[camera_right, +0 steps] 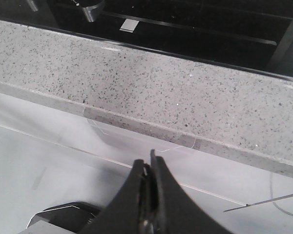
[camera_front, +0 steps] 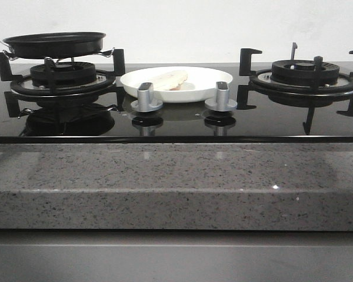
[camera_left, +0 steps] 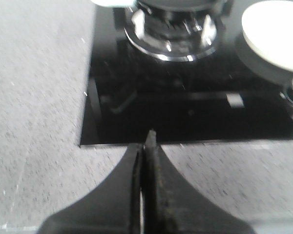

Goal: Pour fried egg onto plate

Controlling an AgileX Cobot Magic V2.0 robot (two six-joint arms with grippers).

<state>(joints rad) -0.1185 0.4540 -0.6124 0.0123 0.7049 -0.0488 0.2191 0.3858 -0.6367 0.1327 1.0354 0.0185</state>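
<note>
both grippers, left (camera_left: 145,146) and right (camera_right: 147,165), are seen pressed closed on nothing, well clear; pale floppy fried egg (camera_front: 167,78) is best left settled in the glossy white round plate (camera_front: 217,76).

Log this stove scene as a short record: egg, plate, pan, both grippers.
egg: fried egg lying in the plate, toward its left side
plate: white plate on the black glass hob, between the two burners, behind the two knobs
pan: black pan on the left burner; its inside is hidden
left gripper: shut, empty, over the counter edge near the hob
right gripper: shut, empty, short of the counter
</note>
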